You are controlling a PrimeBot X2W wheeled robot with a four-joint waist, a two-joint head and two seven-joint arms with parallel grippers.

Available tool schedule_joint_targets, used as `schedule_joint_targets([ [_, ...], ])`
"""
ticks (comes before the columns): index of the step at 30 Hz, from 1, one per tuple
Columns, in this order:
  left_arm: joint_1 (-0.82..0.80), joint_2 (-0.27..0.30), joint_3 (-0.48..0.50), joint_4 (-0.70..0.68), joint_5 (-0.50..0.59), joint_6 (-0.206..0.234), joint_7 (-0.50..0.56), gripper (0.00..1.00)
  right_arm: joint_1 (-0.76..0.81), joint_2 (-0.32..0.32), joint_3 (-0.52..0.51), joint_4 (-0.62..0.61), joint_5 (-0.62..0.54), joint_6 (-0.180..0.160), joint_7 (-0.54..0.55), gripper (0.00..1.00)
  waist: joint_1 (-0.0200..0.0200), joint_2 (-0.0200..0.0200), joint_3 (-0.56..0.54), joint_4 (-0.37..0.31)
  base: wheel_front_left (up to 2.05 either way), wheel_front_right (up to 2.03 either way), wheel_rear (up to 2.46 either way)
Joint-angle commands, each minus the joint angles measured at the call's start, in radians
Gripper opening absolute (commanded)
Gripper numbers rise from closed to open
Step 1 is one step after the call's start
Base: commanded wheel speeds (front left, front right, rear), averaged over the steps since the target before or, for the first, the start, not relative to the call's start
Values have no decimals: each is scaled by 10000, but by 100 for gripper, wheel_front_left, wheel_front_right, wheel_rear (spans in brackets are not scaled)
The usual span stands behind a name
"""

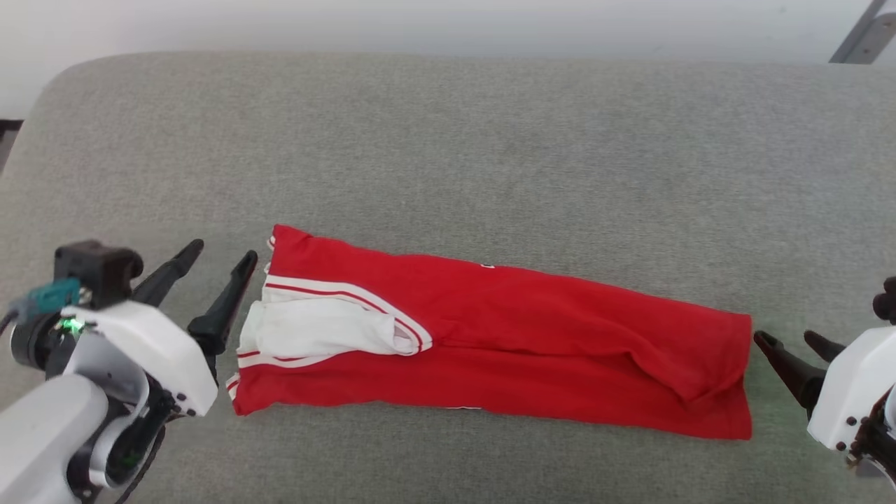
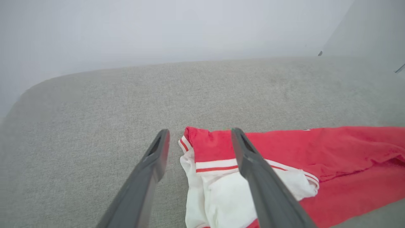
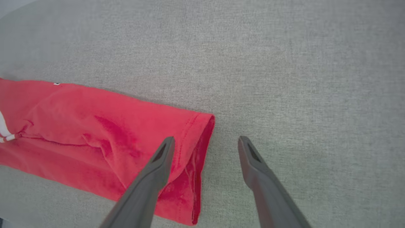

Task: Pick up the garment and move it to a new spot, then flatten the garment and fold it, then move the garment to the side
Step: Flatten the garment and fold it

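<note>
The garment [image 1: 504,336] lies folded into a long red strip across the grey cushion, its white sleeve with red-striped trim tucked at the left end. My left gripper [image 1: 222,257] hovers open just off that left end, nothing between its fingers. In the left wrist view the garment [image 2: 316,164] spreads to the right, and the open left gripper [image 2: 200,134] straddles its sleeve corner. My right gripper [image 1: 789,341] stands open just beyond the hem at the right end. The right wrist view shows the garment's hem [image 3: 120,139] under the open right gripper [image 3: 205,142].
The grey upholstered cushion [image 1: 490,140] stretches wide behind and to both sides of the garment, with a rounded far-left corner. A pale wall runs along the back, and a grey metal bar [image 1: 864,35] slants at the top right.
</note>
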Motion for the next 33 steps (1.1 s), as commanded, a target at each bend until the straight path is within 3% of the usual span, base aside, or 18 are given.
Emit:
schedule_joint_targets([
  [1,200,-56,80,21,73,21,-299,100,49,54,-53,137,73,-4,56,100,0,-1,46,103,0,0,0],
  [11,1301,-711,808,491,562,-84,-1404,100,-419,254,66,1660,278,-4,653,100,0,-1,231,683,0,0,0],
  [16,1796,-1294,1898,439,1329,-184,-1418,100,-688,425,327,2401,527,-4,1126,100,0,-1,315,881,0,0,0],
  [19,2308,-1811,2748,485,1948,-457,-1416,100,-932,420,686,3012,658,-2,1458,100,0,-1,362,972,0,0,0],
  [20,2431,-1967,2988,525,2199,-581,-1417,100,-1005,405,902,3116,772,1,1541,61,0,-1,383,1018,0,0,0],
  [21,2568,-2110,3218,577,2406,-692,-1416,100,-1100,344,1095,3211,876,4,1566,14,0,-1,393,1050,0,0,0],
  [22,2687,-2296,3468,614,2577,-786,-1416,100,-1158,287,1223,3340,969,10,1593,0,0,-1,391,1083,0,0,0],
  [33,3846,-4098,5817,1071,4299,-2135,-1417,100,-1707,-188,1085,3415,2102,21,1333,0,0,-1,132,1250,0,0,0],
])
